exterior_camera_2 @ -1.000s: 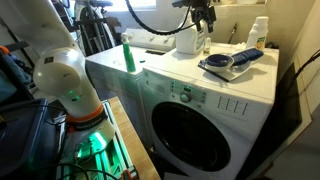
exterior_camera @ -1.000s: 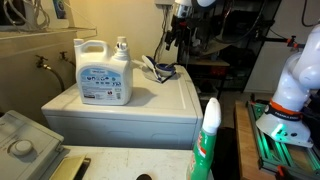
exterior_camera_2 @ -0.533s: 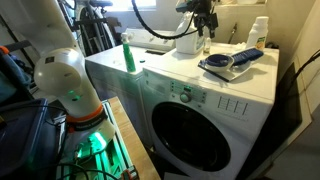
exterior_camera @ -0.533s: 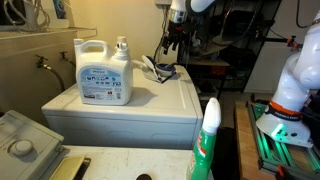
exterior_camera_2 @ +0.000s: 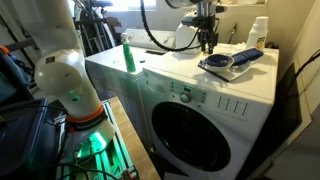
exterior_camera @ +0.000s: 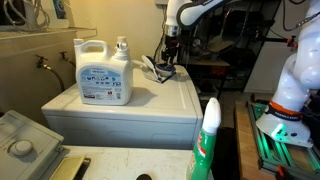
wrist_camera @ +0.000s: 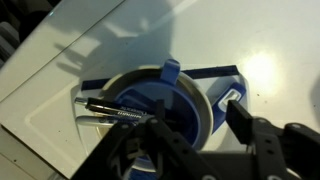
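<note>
My gripper hangs open just above a blue bowl that sits on a white dustpan on top of the white washing machine. In the wrist view the bowl lies between my fingers, with two pens resting inside it. In an exterior view the gripper is over the same bowl at the far end of the machine top. The gripper holds nothing.
A large white detergent jug stands on the machine top, also seen behind the gripper. A green spray bottle stands near the machine's edge, and a white bottle stands by the wall. A second washing machine is nearby.
The gripper has moved down to just above the blue bowl. Nothing else has moved.
</note>
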Controlling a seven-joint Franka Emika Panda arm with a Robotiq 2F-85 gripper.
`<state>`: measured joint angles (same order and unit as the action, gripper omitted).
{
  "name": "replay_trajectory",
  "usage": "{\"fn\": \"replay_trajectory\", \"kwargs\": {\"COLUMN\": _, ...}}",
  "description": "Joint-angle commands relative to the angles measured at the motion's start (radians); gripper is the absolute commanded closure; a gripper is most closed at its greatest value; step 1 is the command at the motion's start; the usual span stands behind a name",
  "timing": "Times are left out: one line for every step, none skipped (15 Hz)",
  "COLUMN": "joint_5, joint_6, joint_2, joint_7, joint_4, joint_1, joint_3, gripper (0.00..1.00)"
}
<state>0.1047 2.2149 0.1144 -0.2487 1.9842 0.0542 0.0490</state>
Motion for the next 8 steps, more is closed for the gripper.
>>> {"fn": "replay_trajectory", "kwargs": {"joint_5": -0.039, "joint_6": -0.015, "joint_2": 0.036, "joint_7": 0.024, "joint_4": -0.047, "joint_1": -0.025, "joint_3": -0.023, "gripper": 0.55}}
{"fn": "replay_trajectory", "kwargs": {"joint_5": -0.042, "joint_6": -0.012, "joint_2": 0.044, "joint_7": 0.023, "joint_4": -0.056, "joint_1": -0.028, "joint_3": -0.024, "gripper": 0.58}}
{"fn": "replay_trajectory", "kwargs": {"joint_5": -0.036, "joint_6": -0.013, "joint_2": 0.057, "joint_7": 0.015, "joint_4": -0.069, "joint_1": -0.030, "joint_3": -0.028, "gripper": 0.58}}
{"fn": "replay_trajectory", "kwargs": {"joint_5": -0.030, "joint_6": -0.013, "joint_2": 0.065, "joint_7": 0.011, "joint_4": -0.079, "joint_1": -0.032, "joint_3": -0.031, "gripper": 0.55}}
{"fn": "replay_trajectory", "kwargs": {"joint_5": -0.024, "joint_6": -0.016, "joint_2": 0.081, "joint_7": 0.005, "joint_4": -0.095, "joint_1": -0.032, "joint_3": -0.036, "gripper": 0.54}}
{"fn": "replay_trajectory", "kwargs": {"joint_5": -0.022, "joint_6": -0.017, "joint_2": 0.091, "joint_7": 0.002, "joint_4": -0.104, "joint_1": -0.033, "joint_3": -0.039, "gripper": 0.54}}
{"fn": "replay_trajectory", "kwargs": {"joint_5": -0.017, "joint_6": -0.020, "joint_2": 0.106, "joint_7": -0.002, "joint_4": -0.117, "joint_1": -0.034, "joint_3": -0.043, "gripper": 0.52}}
{"fn": "replay_trajectory", "kwargs": {"joint_5": -0.018, "joint_6": -0.021, "joint_2": 0.118, "joint_7": -0.004, "joint_4": -0.126, "joint_1": -0.035, "joint_3": -0.046, "gripper": 0.54}}
